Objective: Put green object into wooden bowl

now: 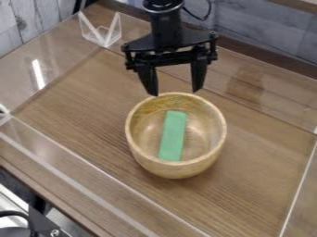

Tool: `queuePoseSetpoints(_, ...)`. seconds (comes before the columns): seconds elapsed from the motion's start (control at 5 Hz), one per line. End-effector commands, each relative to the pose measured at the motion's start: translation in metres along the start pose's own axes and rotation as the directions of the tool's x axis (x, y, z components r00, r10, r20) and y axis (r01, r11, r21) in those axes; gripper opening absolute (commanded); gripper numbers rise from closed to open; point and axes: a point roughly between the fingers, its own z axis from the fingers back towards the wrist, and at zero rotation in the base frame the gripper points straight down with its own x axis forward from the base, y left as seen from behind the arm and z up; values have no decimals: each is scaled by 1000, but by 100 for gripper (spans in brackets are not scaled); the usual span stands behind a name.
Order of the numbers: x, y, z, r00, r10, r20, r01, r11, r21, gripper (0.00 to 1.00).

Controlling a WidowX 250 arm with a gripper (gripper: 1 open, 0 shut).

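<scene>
The green object (173, 136) lies flat inside the wooden bowl (139, 154), which sits near the middle of the worktop (74, 106). The hand (172, 90) hangs above the bowl's far rim, fingers spread wide and empty, pointing down. The task looks done. What could go wrong now is a careless sideways or downward move: a fingertip catching the rim could shove or tip the bowl.

— On the table (74, 111)?
— Brown wood grain, ringed by clear plastic walls (37, 79).
— Directly on top?
— One wooden bowl (143, 148), near the middle, upright.
</scene>
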Motion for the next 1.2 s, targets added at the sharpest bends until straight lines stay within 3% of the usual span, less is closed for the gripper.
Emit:
queuePoseSetpoints(0.0,3,-14,22,999,-10,52,11,1000,-27,100)
queuePoseSetpoints(0.2,-3,-18,29,999,-10,52,11,1000,-27,100)
queuePoseSetpoints(0.6,-10,-10,24,998,-48,46,49,998,-27,100)
queuePoseSetpoints(0.8,-15,-4,14,999,-17,44,18,1000,-22,100)
queuePoseSetpoints(1.0,-14,-8,8,996,-86,33,87,996,-33,100)
